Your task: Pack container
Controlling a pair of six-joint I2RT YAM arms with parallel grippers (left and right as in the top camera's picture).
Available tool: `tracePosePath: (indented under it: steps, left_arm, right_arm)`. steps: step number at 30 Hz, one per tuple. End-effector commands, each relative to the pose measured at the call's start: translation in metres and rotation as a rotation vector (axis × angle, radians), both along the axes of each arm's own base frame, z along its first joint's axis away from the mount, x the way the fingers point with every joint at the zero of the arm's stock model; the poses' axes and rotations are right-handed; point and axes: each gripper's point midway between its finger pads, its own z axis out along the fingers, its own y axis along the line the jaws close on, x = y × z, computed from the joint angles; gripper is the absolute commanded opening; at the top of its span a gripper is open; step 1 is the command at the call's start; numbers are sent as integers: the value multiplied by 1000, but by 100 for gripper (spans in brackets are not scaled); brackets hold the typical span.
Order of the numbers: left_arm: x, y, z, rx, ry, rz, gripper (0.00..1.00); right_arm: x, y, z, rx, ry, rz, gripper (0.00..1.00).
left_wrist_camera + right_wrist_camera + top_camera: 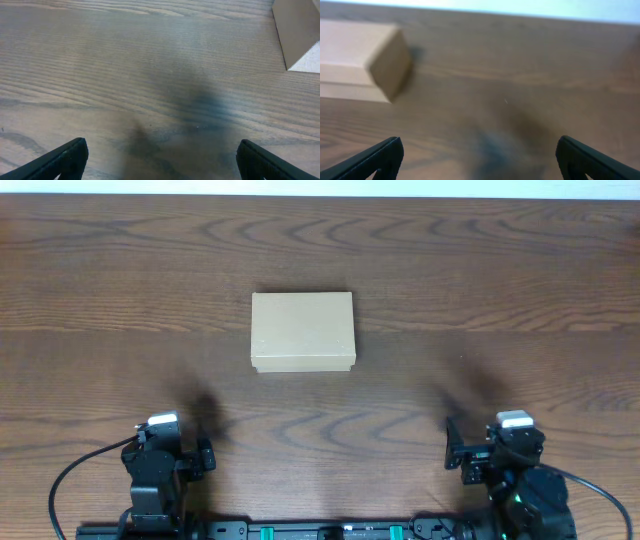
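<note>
The container (302,330) is a small tan cardboard box with its lid shut, lying flat in the middle of the wooden table. A corner of it shows at the top right of the left wrist view (299,35) and at the upper left of the right wrist view (365,65). My left gripper (160,157) is open and empty near the table's front left (172,450), well short of the box. My right gripper (479,157) is open and empty near the front right (497,448), also apart from the box.
The dark wood-grain table (500,290) spreads around the box on all sides. Its far edge meets a pale wall in the right wrist view (520,10). Black cables trail from both wrists at the front edge.
</note>
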Motion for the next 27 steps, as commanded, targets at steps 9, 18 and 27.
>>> tracePosePath:
  steps: [9,18,27]
  left_arm:
    - [-1,4,-3,13,5,15,95]
    - [-1,4,-3,14,5,15,95]
    - [-1,4,-3,13,5,15,95]
  right_arm:
    - [4,-23,-57,4,119,-142,99]
    - [3,-22,-88,75,186,-178,99]
    - [5,-7,-93,86,192,-100,99]
